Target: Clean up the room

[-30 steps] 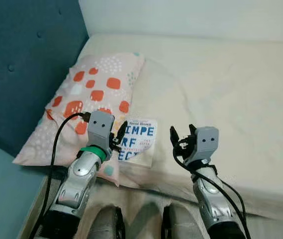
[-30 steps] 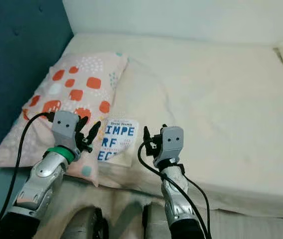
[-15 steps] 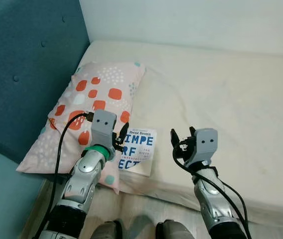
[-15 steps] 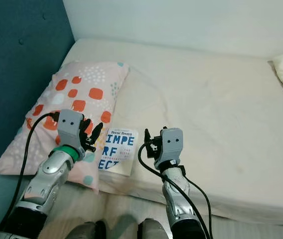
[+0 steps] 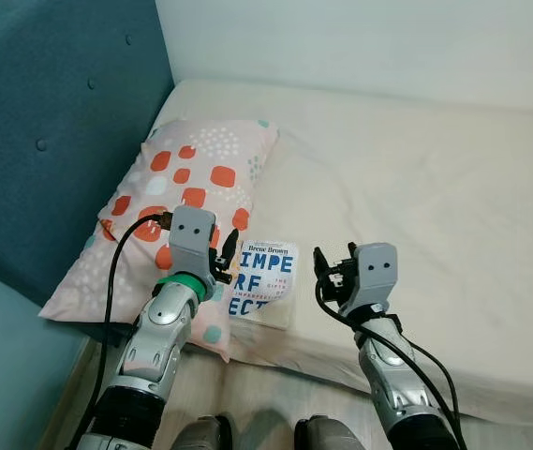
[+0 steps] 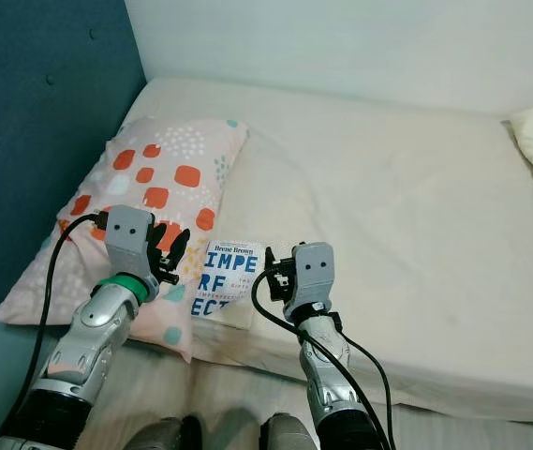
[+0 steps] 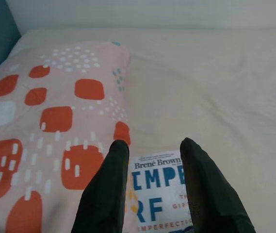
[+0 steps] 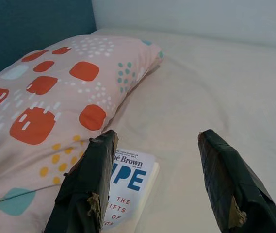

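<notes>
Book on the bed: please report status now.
Both claws open, empty: left claw above white paperback book, right claw beside it. Book flat on cream mattress, against spotted pink pillow. Nothing blocking.

I see my left gripper [image 5: 226, 262] over the patterned pillow's [image 5: 186, 187] near edge, beside the white book [image 5: 264, 286] on the bed [image 5: 416, 187], my right gripper [image 5: 333, 271] spread nearby.

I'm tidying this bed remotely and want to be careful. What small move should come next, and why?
Probably turn right, away from the book, with both tools kept raised. The book lies flat on the mattress, against the patterned pillow, and the left wrist view shows it just beyond the open fingers. The right tool is open beside the book's other edge.
</notes>
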`<state>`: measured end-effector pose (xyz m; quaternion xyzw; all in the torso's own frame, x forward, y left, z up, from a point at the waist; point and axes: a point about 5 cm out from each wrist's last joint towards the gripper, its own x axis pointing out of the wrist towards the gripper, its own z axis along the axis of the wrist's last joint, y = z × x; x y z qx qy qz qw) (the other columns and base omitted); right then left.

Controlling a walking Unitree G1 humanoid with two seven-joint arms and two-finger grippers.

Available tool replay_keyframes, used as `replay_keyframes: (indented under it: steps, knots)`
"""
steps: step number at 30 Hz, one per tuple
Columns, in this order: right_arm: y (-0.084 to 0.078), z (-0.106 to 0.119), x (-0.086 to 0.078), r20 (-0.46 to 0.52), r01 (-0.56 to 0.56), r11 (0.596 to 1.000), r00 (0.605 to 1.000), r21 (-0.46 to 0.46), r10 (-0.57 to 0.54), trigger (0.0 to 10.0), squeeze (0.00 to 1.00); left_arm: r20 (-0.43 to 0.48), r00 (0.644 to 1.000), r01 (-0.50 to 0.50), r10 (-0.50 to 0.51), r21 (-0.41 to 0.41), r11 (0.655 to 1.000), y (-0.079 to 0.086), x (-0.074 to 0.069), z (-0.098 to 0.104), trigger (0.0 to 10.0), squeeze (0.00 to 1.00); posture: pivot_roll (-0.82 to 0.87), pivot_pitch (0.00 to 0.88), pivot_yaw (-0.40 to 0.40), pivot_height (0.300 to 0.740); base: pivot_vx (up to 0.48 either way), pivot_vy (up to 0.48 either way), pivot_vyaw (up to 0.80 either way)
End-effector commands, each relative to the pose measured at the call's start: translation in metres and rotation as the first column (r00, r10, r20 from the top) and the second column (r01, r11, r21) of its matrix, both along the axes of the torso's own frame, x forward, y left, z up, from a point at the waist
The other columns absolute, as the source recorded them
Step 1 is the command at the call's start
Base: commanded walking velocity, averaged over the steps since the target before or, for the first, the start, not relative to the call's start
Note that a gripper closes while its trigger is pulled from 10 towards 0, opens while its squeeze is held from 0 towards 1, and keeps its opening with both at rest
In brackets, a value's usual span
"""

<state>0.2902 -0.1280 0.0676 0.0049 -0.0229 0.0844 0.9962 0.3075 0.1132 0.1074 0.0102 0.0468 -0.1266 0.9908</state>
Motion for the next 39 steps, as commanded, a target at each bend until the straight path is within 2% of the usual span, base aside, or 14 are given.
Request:
replay_keyframes:
  steps: [1,10,25,35,39]
  knots:
    - [-0.0013,-0.0064,-0.0021,-0.028,0.008,1.000,1.000,0.005,-0.008,10.0,0.00,-0.036,0.999,0.004,-0.004,0.001,1.000,0.0007,-0.0012,-0.0057,10.0,0.00,-0.05,0.033,0.049,0.740,0.000,0.000,0.00]
    - [-0.0009,-0.0076,-0.0024,-0.032,0.015,1.000,0.999,0.012,-0.015,10.0,0.00,-0.049,0.999,0.008,-0.008,0.004,1.000,-0.0015,0.0000,-0.0064,10.0,0.00,-0.05,0.034,0.052,0.740,0.000,0.000,0.00]
    - [-0.0018,-0.0097,-0.0015,-0.052,0.018,0.999,0.999,0.026,-0.017,10.0,0.00,-0.100,0.995,0.021,-0.023,-0.026,0.999,-0.0034,-0.0008,-0.0097,10.0,0.00,-0.05,0.035,0.051,0.740,0.000,0.000,-0.76]
    - [-0.0007,-0.0097,-0.0009,-0.052,0.016,1.000,0.999,0.027,-0.015,10.0,0.00,-0.090,0.996,0.018,-0.020,-0.018,1.000,-0.0014,-0.0002,-0.0081,10.0,0.00,-0.05,0.036,0.053,0.740,0.000,0.000,-0.78]
    - [-0.0001,-0.0093,-0.0004,-0.047,0.007,1.000,0.999,0.006,-0.007,10.0,0.00,-0.089,0.996,0.016,-0.017,-0.006,1.000,-0.0011,-0.0002,-0.0084,10.0,0.00,-0.04,0.036,0.054,0.740,0.000,0.000,0.00]
